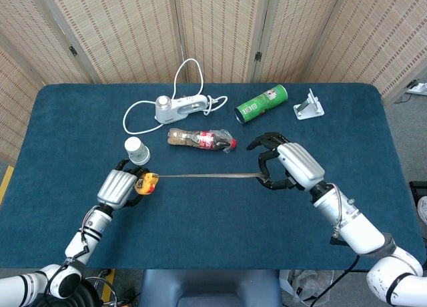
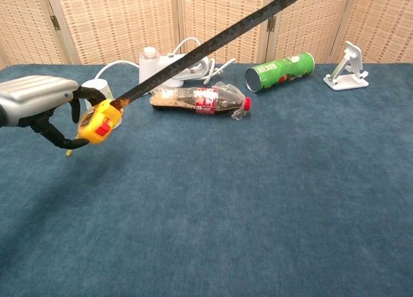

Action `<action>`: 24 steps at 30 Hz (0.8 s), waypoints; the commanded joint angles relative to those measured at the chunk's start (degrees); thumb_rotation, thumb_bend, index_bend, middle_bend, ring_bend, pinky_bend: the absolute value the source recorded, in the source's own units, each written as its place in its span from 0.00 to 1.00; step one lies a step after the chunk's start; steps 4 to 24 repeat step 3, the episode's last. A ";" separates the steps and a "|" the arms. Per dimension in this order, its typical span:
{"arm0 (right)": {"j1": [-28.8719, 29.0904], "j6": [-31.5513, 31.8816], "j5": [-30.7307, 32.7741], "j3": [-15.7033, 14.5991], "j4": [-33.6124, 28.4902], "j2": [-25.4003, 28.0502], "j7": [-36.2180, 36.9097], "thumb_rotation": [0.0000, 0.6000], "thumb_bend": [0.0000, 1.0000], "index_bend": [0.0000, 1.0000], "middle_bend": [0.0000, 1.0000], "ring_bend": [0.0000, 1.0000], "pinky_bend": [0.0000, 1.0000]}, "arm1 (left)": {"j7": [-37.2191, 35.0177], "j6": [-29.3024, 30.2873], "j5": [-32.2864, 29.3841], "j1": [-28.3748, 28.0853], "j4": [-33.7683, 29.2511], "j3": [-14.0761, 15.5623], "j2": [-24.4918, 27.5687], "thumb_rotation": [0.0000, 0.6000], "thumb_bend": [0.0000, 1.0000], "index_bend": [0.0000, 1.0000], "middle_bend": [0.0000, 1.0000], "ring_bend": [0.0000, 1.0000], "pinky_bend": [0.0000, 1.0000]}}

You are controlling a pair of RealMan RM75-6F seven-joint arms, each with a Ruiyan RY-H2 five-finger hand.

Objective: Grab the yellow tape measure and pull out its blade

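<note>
We see a table covered in dark blue carpet-like cloth [image 1: 200,213]. Lying on it are a white handheld device with a looping white cord [image 1: 179,105], a crushed clear plastic cola bottle [image 1: 200,139], a green cylindrical snack can on its side [image 1: 261,103], a white angled metal stand [image 1: 308,105], and a small white cup [image 1: 135,149].

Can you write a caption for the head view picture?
Left hand holds the yellow tape measure while right hand pulls its blade.

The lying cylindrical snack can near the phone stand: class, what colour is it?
Green cylindrical snack can, with a silvery open end; the chest view shows it best.
</note>
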 commanded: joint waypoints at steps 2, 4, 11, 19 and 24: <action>-0.05 -0.08 0.07 -0.06 0.22 -0.14 0.12 1.00 0.45 0.82 0.30 0.16 0.09 | -0.05 -0.22 -0.19 0.05 -0.13 -0.15 -0.03 1.00 0.36 0.58 0.55 0.44 0.15; -0.06 -0.11 0.05 -0.07 0.27 -0.16 0.15 1.00 0.45 0.82 0.30 0.16 0.09 | 0.00 -0.28 -0.22 0.05 -0.14 -0.20 -0.01 1.00 0.36 0.58 0.55 0.44 0.15; -0.06 -0.11 0.05 -0.07 0.27 -0.16 0.15 1.00 0.45 0.82 0.30 0.16 0.09 | 0.00 -0.28 -0.22 0.05 -0.14 -0.20 -0.01 1.00 0.36 0.58 0.55 0.44 0.15; -0.06 -0.11 0.05 -0.07 0.27 -0.16 0.15 1.00 0.45 0.82 0.30 0.16 0.09 | 0.00 -0.28 -0.22 0.05 -0.14 -0.20 -0.01 1.00 0.36 0.58 0.55 0.44 0.15; -0.06 -0.11 0.05 -0.07 0.27 -0.16 0.15 1.00 0.45 0.82 0.30 0.16 0.09 | 0.00 -0.28 -0.22 0.05 -0.14 -0.20 -0.01 1.00 0.36 0.58 0.55 0.44 0.15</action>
